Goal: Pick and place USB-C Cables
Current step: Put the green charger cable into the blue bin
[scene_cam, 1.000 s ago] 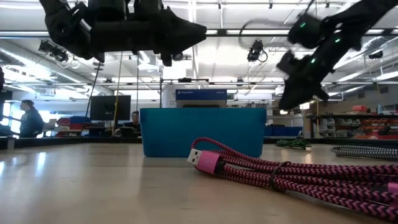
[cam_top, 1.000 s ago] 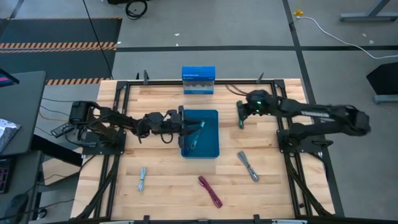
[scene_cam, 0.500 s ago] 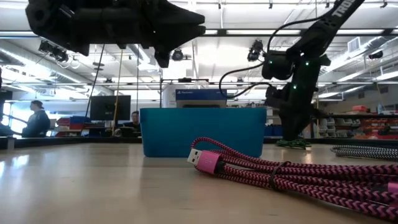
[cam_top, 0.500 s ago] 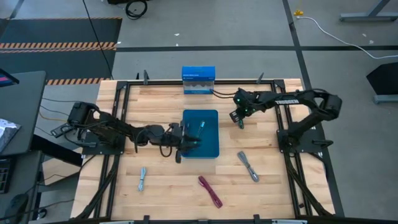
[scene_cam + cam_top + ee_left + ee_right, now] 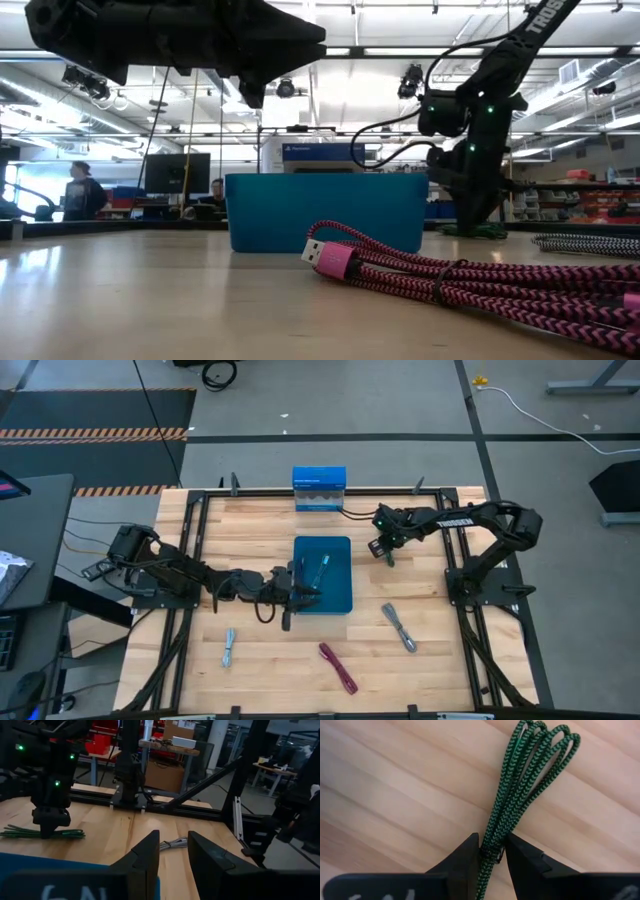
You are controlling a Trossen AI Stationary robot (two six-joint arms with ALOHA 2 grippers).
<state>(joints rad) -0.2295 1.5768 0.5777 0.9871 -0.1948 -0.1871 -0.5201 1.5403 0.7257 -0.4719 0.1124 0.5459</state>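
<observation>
A green cable bundle [image 5: 520, 795] lies flat on the wood to the right of the blue bin [image 5: 340, 605]. My right gripper [image 5: 491, 851] stands over it, closing on it; it also shows in the high view [image 5: 385, 552] and the low view [image 5: 470, 215]. My left gripper [image 5: 173, 855] hovers narrowly open at the bin's near left corner [image 5: 296, 598] and holds nothing. A teal cable [image 5: 323, 566] lies inside the bin. Pale blue [image 5: 229, 647], magenta [image 5: 338, 667] and grey [image 5: 398, 627] bundles lie on the near half of the table. My right gripper has the green cable between its two fingers at the tied waist of the bundle [image 5: 492, 842]. It comes from above, pointing down, with the fingers across the strands. The bundle still lies flat on the table, its looped end [image 5: 545, 740] stretching away from the fingers.
A blue box [image 5: 320, 490] stands at the table's far edge behind the bin. The black frame rails [image 5: 300, 490] border the table. The magenta cable [image 5: 450, 280] fills the near foreground of the low view. People stand in the room beyond the table [image 5: 82, 195].
My right gripper has come almost straight down onto the green cable, its arm folding in. My left gripper has drawn back from above the bin's middle toward the table's near edge, to the bin's near left corner.
</observation>
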